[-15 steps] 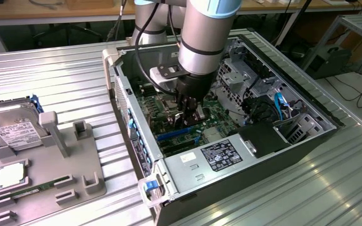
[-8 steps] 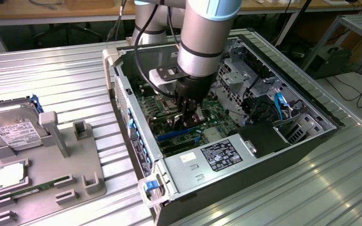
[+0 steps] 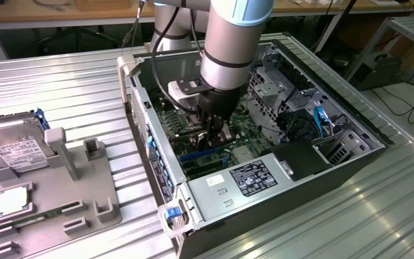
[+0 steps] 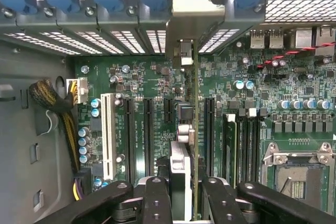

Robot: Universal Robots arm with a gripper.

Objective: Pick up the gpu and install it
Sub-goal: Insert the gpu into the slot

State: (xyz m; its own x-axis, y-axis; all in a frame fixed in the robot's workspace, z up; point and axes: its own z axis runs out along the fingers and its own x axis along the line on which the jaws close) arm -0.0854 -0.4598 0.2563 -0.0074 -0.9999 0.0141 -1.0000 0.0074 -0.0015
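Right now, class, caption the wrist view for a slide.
Gripper holds the gpu edge-on, parallel to the motherboard slots.

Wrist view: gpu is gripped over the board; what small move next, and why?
Probably a slow, straight press down: the gripper holds the gpu edge-on over the motherboard, its bracket at the rear openings. Whether it is seated I cannot tell.

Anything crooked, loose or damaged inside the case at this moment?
Nothing stands out. The gripper holds the gpu upright over the motherboard. The card's edge runs parallel to the expansion slots, and its bracket sits at the rear wall. Whether it is seated in a slot cannot be told.
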